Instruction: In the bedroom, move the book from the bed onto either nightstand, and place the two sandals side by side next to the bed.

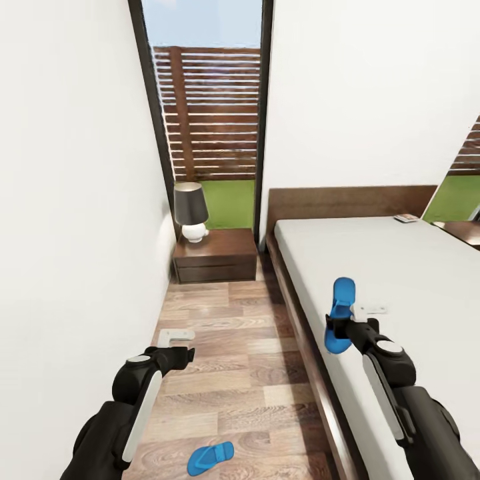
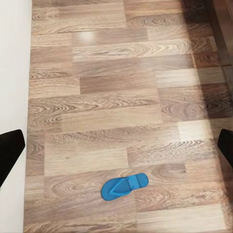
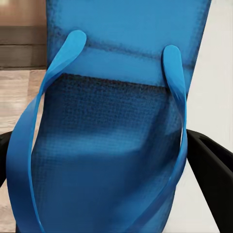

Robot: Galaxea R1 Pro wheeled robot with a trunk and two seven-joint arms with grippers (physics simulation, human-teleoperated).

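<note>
- Head view: the right gripper point(image 1: 340, 325) was seen closed on a blue sandal point(image 1: 341, 313), held over the near edge of the bed point(image 1: 400, 280); the sandal stood roughly upright, one end above the gripper and the other end below it.
- The left gripper point(image 1: 179, 339) hung over the floor point(image 1: 227, 373) between the wall point(image 1: 73, 233) and the bed frame, its dark fingers point(image 1: 175, 336) seen spread apart with nothing between them.
- A second sandal point(image 1: 210, 457) lay flat on the floor, behind and below the left gripper, well apart from it.
- Beyond the left gripper, a nightstand point(image 1: 217, 255) stood against the window, just beside the bed's headboard, with a lamp point(image 1: 191, 211) on its top.
- Far ahead of the right gripper, a small book point(image 1: 405, 218) lay on the mattress by the headboard.
- Left wrist view: the dark fingertips point(image 2: 9, 150) were seen at the frame's two edges, wide apart and empty; the second sandal point(image 2: 124, 186) lay flat on the planks between them, clear of both.
- Right wrist view: the held sandal point(image 3: 111, 145) was seen close up between the dark fingers point(image 3: 213, 179), sole and both straps facing the camera; the fingers pressed on its sides.
</note>
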